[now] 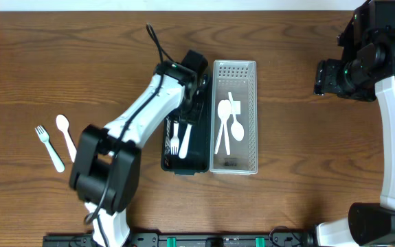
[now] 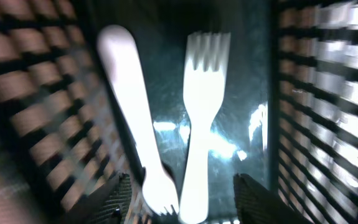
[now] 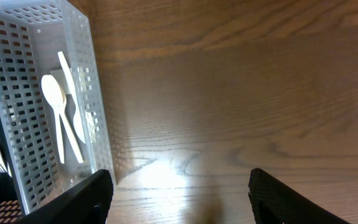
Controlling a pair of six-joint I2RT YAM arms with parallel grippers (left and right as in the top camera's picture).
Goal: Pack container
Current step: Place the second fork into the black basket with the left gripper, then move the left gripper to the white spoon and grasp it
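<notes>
- Judging by their look, the two white plastic forks (image 2: 200,124) are very light, thin and smooth. They are stiff enough to lift by one end, but would likely flex or skate out under a hard pinch.
- They lie side by side on the floor of the black basket (image 1: 183,170), pointing opposite ways and close together at the near end.
- The left gripper (image 2: 188,208) hangs inside that basket just above them, jaws apart and empty.
- The best hold is probably across the narrow handle, with a light squeeze; lying flat, the pieces leave little edge to get under.
- A loose fork (image 1: 50,147) and a loose spoon (image 1: 66,140) wait on the table (image 1: 307,171), well apart from the baskets.
- The white perforated basket (image 1: 253,116) already holds spoons (image 1: 237,129).
- The right gripper (image 3: 179,205) is spread wide over bare wood, holding nothing.
</notes>
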